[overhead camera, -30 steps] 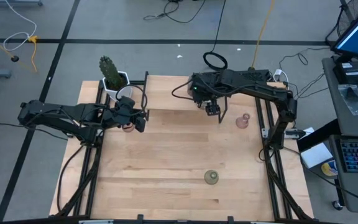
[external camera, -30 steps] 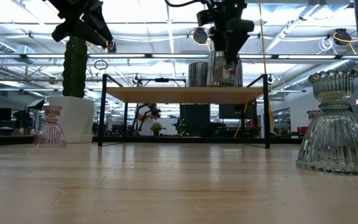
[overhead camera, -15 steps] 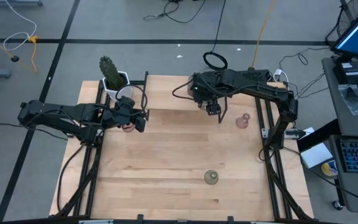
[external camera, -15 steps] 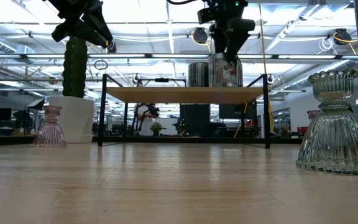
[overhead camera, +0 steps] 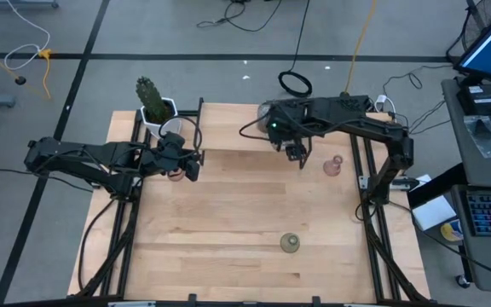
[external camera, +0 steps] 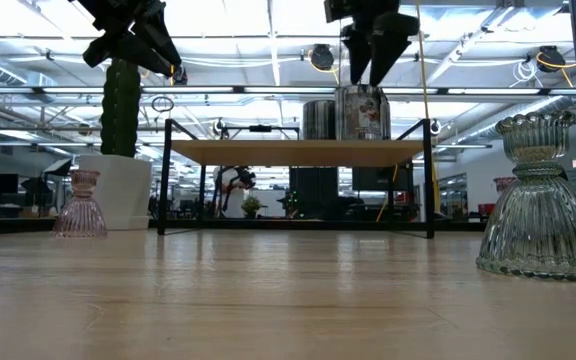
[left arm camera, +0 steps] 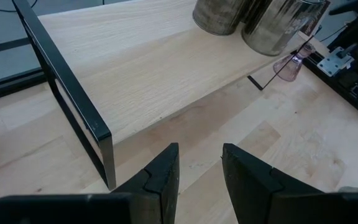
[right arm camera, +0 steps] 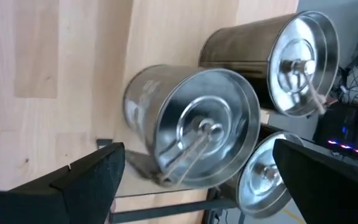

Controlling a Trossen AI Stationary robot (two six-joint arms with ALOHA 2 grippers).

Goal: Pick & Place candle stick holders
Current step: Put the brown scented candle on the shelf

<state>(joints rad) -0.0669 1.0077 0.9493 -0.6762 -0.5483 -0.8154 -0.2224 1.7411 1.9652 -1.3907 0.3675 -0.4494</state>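
Three silvery metal cylinders (right arm camera: 191,124) (right arm camera: 278,50) (right arm camera: 266,180) stand on the raised wooden shelf (overhead camera: 228,128) at the table's far side. My right gripper (external camera: 372,62) hangs open just above one of them (external camera: 360,112), touching nothing. One pinkish glass holder (overhead camera: 176,175) stands on the table beneath my left gripper (overhead camera: 190,162), which is open and empty. The other pinkish holder (overhead camera: 332,165) stands near the table's right edge. The olive-green holder (overhead camera: 290,244) stands near the front edge.
A cactus in a white pot (overhead camera: 153,107) stands at the table's far left corner. The shelf's black frame legs (left arm camera: 98,140) stand on the table close to my left gripper. Bare wood lies in the table's middle (overhead camera: 245,205).
My right gripper has gone up from the top of the silvery cylinder on the shelf and now hangs clear above it. The cylinder stays on the shelf.
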